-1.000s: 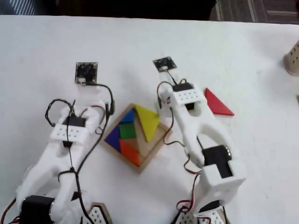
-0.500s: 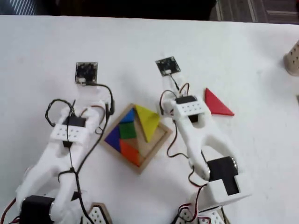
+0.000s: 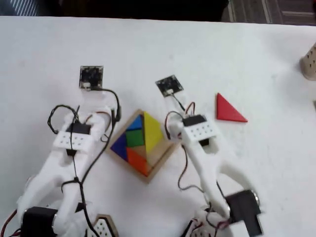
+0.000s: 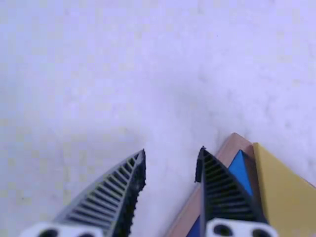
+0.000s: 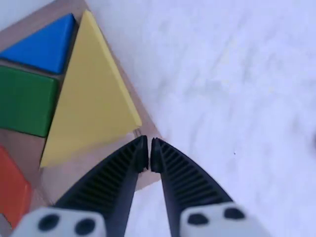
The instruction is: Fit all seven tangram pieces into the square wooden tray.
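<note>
Two fingers of the right gripper [image 5: 148, 148] are pressed almost together with nothing between them, their tips at the rim of the square wooden tray [image 5: 64, 175], just beside a corner of the yellow triangle [image 5: 91, 98]; that triangle lies in the tray alongside the blue [image 5: 47, 44], green [image 5: 27, 101] and orange [image 5: 12, 190] pieces. The left gripper [image 4: 170, 159] has its fingers spread over the bare table [image 4: 148, 59], one fingertip just beside a corner of the tray. The red triangle [image 3: 228, 109] lies on the table toward its right edge, well apart from the tray and both grippers.
</note>
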`<state>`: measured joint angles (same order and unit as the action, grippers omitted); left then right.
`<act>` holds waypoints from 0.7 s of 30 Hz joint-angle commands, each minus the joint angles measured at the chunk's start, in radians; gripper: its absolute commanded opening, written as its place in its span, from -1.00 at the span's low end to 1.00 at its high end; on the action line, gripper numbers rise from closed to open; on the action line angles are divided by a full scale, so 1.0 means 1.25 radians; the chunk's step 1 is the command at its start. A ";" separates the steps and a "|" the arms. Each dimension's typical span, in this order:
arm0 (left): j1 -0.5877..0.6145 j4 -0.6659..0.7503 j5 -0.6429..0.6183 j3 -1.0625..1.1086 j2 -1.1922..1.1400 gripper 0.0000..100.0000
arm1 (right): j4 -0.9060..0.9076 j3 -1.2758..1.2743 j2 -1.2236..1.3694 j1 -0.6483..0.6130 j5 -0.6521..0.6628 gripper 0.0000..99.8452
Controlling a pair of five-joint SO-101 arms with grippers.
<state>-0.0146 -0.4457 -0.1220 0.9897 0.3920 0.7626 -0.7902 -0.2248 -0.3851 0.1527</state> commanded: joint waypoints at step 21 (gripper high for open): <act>0.046 0.036 0.004 -0.044 0.002 -0.65 | -0.542 0.026 0.191 -0.188 0.009 -0.96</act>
<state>0.0315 -0.4457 -0.1220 0.9897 0.3920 0.1320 -0.8378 -0.0345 -0.6183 0.1527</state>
